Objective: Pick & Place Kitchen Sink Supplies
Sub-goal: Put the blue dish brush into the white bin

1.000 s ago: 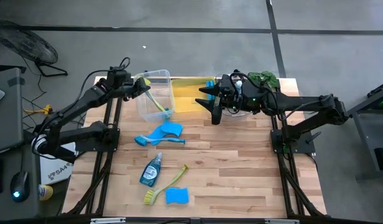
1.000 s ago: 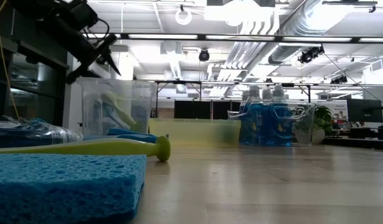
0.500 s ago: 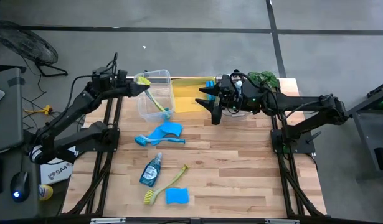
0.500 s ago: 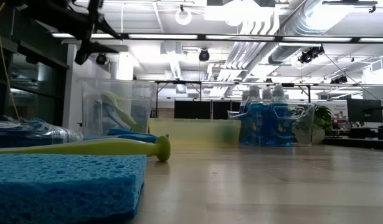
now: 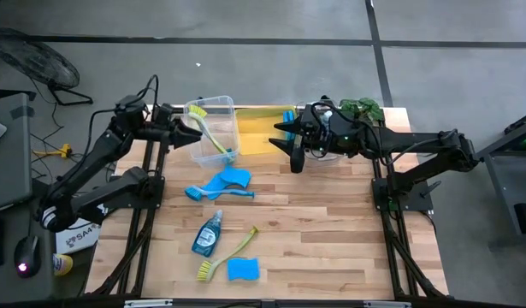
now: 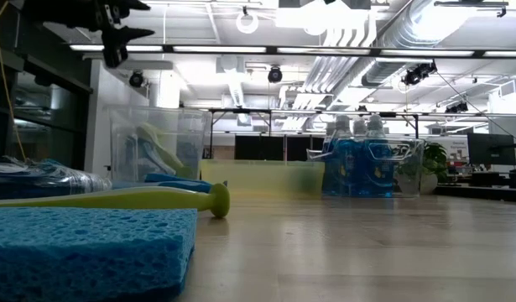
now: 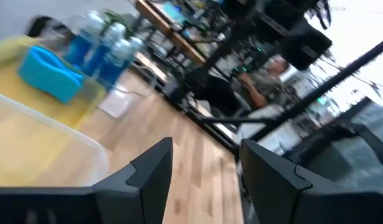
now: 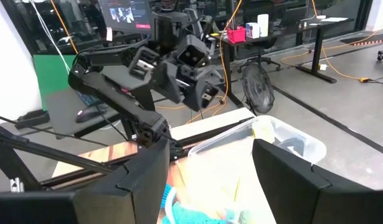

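Note:
My left gripper [image 5: 192,133] hangs open and empty, high beside the left side of a clear bin [image 5: 231,109]; it also shows at the top left of the low view [image 6: 115,25]. A yellow-green brush [image 5: 213,137] leans inside that bin. My right gripper [image 5: 288,144] waits open and empty above the yellow bin [image 5: 258,137], which holds a blue sponge [image 5: 288,114]. On the table lie a blue brush [image 5: 220,184], a soap bottle [image 5: 207,233], a second yellow-green brush [image 5: 230,255] and a blue sponge [image 5: 243,269].
A second clear bin with blue soap bottles [image 6: 358,159] stands at the far right by a green plant [image 5: 363,108]. Bare wood lies on the table's right half [image 5: 348,231]. A person [image 7: 266,81] sits in the room beyond the table.
My left gripper has risen away from the clear bin, rolling its wrist as it went. The yellow-green brush stays leaning in the bin. My right arm has kept still.

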Available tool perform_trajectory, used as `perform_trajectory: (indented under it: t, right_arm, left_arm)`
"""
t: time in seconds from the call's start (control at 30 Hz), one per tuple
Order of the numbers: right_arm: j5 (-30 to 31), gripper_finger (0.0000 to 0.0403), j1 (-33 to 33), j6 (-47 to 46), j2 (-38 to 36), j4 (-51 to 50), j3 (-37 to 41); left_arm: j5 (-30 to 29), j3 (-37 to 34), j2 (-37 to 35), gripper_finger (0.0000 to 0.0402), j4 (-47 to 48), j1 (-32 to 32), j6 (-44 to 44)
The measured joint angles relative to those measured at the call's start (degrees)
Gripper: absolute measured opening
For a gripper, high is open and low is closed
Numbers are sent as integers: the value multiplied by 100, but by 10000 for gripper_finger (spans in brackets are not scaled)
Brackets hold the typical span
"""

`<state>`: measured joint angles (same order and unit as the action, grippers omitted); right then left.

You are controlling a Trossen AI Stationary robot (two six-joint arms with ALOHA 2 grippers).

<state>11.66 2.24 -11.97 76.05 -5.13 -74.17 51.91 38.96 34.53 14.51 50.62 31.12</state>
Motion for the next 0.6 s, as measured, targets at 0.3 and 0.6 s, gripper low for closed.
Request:
perform_trajectory:
  t: [0.3,0.6]
  right_arm:
    - [0,224,0,0,0,5,0]
    - [0,225,0,-15,0,9,0]
  left_arm:
    - [-866,-2,25,184,519,-1591,-359]
    - [-2267,-4,285,184,1328,-3360,-540]
